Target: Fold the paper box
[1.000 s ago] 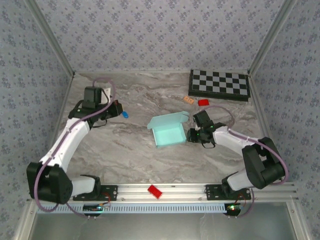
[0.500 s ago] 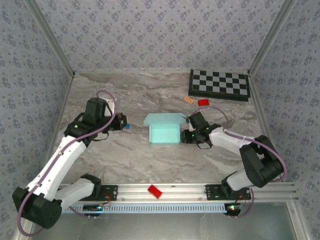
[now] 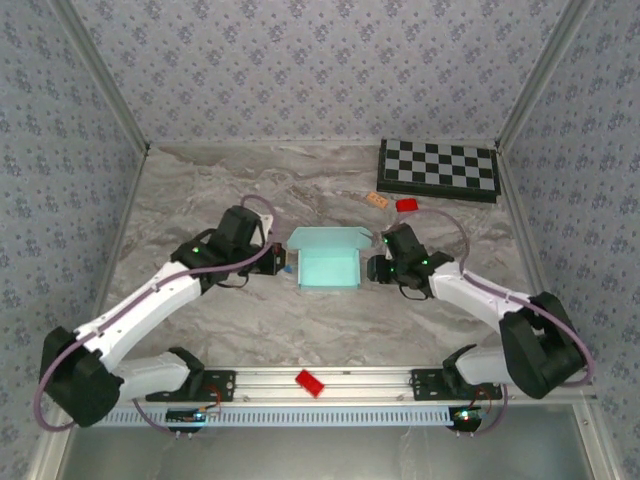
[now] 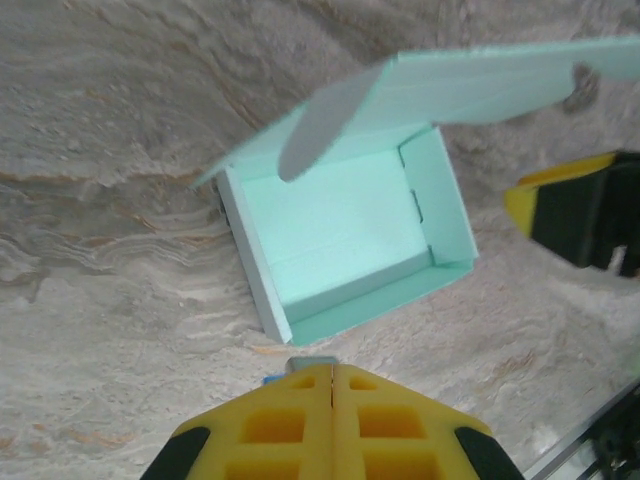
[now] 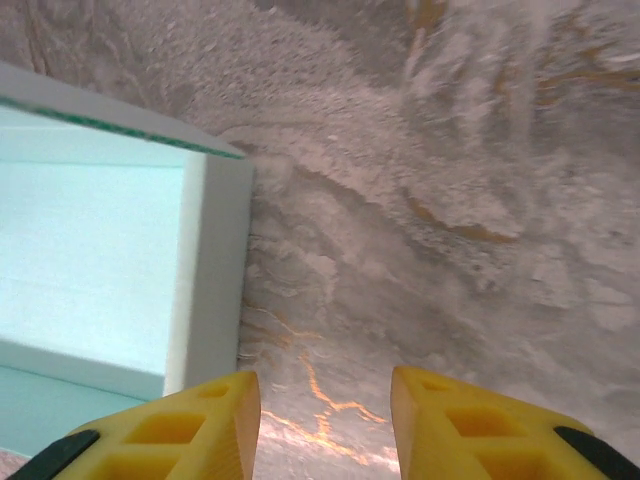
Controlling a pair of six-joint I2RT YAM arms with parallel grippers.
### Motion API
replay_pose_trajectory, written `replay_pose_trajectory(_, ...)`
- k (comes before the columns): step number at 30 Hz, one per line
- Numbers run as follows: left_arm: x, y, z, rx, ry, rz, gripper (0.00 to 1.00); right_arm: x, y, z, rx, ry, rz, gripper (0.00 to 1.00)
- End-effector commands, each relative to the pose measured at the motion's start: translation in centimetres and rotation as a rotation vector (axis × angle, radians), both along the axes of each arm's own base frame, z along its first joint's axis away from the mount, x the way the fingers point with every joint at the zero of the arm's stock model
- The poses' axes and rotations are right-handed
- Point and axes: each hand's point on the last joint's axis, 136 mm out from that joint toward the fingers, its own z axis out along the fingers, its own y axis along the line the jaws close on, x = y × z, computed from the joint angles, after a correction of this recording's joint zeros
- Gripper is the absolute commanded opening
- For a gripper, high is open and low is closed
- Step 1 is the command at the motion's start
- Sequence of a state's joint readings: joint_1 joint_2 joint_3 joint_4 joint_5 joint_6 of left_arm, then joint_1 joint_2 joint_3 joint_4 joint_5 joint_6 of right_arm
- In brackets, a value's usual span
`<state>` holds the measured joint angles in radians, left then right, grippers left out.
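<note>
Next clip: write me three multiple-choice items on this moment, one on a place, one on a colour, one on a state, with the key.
1. Where on the table is the chessboard? A near left; B far right; C centre.
2. What colour is the box? A red; B black; C mint.
3. The box's lid is: A open; B shut; C torn off.
Key: 1 B, it lies in the far right corner. 2 C, its floor and sides are pale mint. 3 A, the lid stands up at the far side and the inside is in plain view.
</note>
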<state>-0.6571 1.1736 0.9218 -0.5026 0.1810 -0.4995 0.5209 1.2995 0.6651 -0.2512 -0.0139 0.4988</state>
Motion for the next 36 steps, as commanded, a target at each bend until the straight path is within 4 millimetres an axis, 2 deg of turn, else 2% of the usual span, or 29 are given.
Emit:
replay_pose_trajectory(1,1.5,-2.0,1.7,0.005,-0.065,-0.007,0.0,-0.8,-2.4,-0.5,-0.039,0.017,-0.076,0.41)
replay_pose_trajectory(6,2.1,-4.4,0.4,0.061,-0.067,-0.057,0.0,-1.2,-3.8,0.0,-0.031,0.002,-0.11,0.41)
replay_pose_trajectory(15,3.1,-8.0,-2.5,0.139,-0.046,-0.131,0.0,-1.0,-4.8,0.3,-0.025,-0.011,-0.142,0.41)
replay_pose_trajectory(24,3.5,-9.9,-5.4,0.196,-0.008,-0.157,0.0,-1.3,-5.2,0.0,-0.026,0.002,-0.147,0.41)
replay_pose_trajectory(29,3.7,-10.4,-6.3,0.203,0.006,-0.159,0.06,-1.2,-5.3,0.1,-0.02,0.003,-0.15,0.41)
replay_pose_trajectory(32,3.7,-10.5,-6.4,0.21,0.008,-0.159,0.14,-1.2,-5.4,0.0,-0.02,0.004,-0.151,0.42)
replay_pose_trajectory(36,3.7,-10.5,-6.0,0.209,-0.01,-0.156,0.19,-1.1,-5.5,0.0,-0.019,-0.001,-0.153,0.41)
